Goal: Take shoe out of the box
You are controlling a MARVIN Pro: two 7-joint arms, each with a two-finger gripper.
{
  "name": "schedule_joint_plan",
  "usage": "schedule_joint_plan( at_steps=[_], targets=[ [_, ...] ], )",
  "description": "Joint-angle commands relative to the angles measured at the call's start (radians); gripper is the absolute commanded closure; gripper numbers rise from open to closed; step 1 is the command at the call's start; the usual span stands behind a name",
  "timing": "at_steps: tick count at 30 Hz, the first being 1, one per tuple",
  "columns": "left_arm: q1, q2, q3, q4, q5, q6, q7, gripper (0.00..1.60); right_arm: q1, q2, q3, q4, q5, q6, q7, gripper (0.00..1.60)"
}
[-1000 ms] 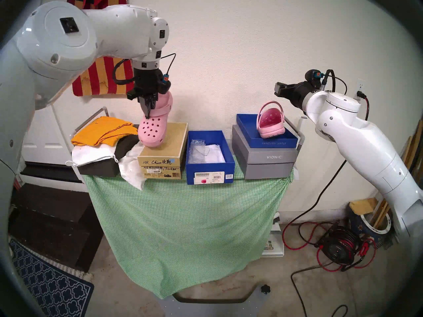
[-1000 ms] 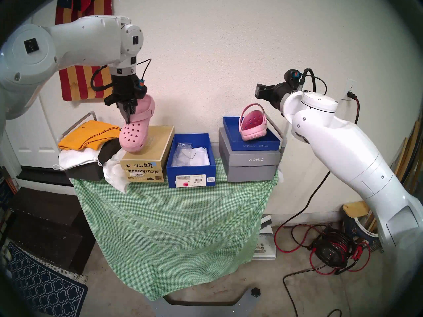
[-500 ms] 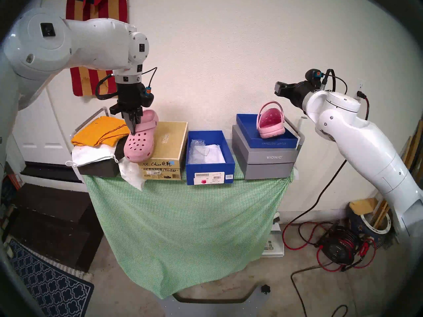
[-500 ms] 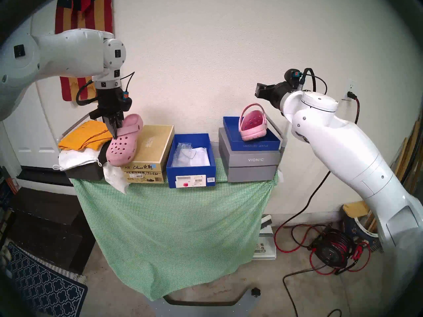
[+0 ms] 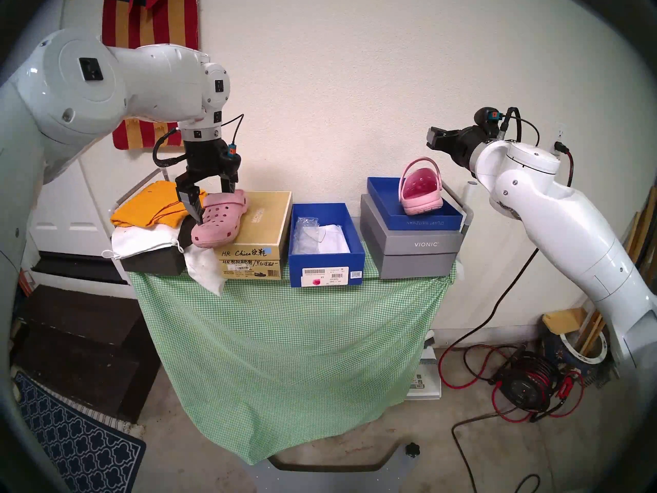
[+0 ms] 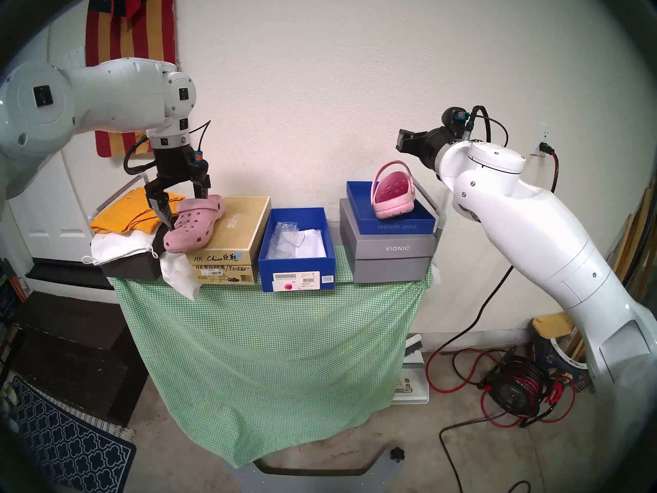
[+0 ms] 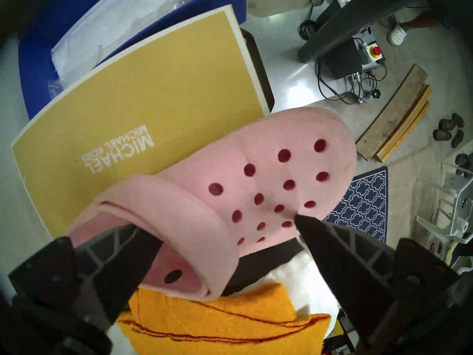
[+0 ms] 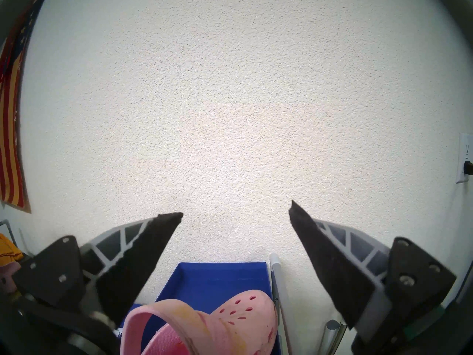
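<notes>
While both grippers gape, a green checked cloth [image 5: 284,339] apparently drapes the table by a white wall [image 5: 355,72].

Left claw [image 5: 212,206], fingers spread, straddles a pink clog [image 5: 218,222] lying on the gold box [image 5: 265,220]; blue box [image 5: 325,264] alongside.

the left arm reaches in from the side, wrist bent so the left gripper [image 5: 212,206] points straight down, jaws spread wide. the right arm is raised, forearm level, and the right gripper [image 8: 236,215] points forward, jaws wide apart and empty.
</notes>
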State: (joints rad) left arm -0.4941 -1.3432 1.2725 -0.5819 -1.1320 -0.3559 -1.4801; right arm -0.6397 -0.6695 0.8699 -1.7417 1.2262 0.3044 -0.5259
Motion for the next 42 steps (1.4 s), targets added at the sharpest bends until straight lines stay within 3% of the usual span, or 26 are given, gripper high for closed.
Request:
schedule_joint_plan(
  at_steps=[1,12,19,20,30,36,42],
  targets=[
    [-0.036,0.004,0.009,0.040,-0.033,0.005,-0.003,0.00,0.002,0.002,0.001,-0.002,0.001,0.002,0.001,0.00],
    [-0.074,0.007,0.039,0.067,-0.073,0.008,-0.003,0.00,0.001,0.002,0.002,-0.002,0.001,0.004,0.000,0.00],
    [-0.075,0.014,-0.007,0.158,-0.134,0.065,-0.003,0.00,0.001,0.001,0.002,-0.002,0.001,0.004,0.000,0.00],
    [-0.088,0.039,-0.047,0.176,-0.182,0.109,0.050,0.00,0.001,0.001,0.002,-0.002,0.001,0.004,0.000,0.00],
    [-0.156,0.140,-0.104,0.185,-0.257,0.166,0.170,0.00,0.001,0.001,0.003,-0.002,0.001,0.005,-0.001,0.00],
    [-0.198,0.224,-0.137,0.161,-0.313,0.191,0.168,0.00,0.001,0.000,0.003,-0.002,0.001,0.005,-0.002,0.00],
    [-0.191,0.281,-0.154,0.112,-0.399,0.202,0.085,0.00,0.001,-0.001,0.003,-0.002,0.001,0.005,-0.003,0.00]
  ],
)
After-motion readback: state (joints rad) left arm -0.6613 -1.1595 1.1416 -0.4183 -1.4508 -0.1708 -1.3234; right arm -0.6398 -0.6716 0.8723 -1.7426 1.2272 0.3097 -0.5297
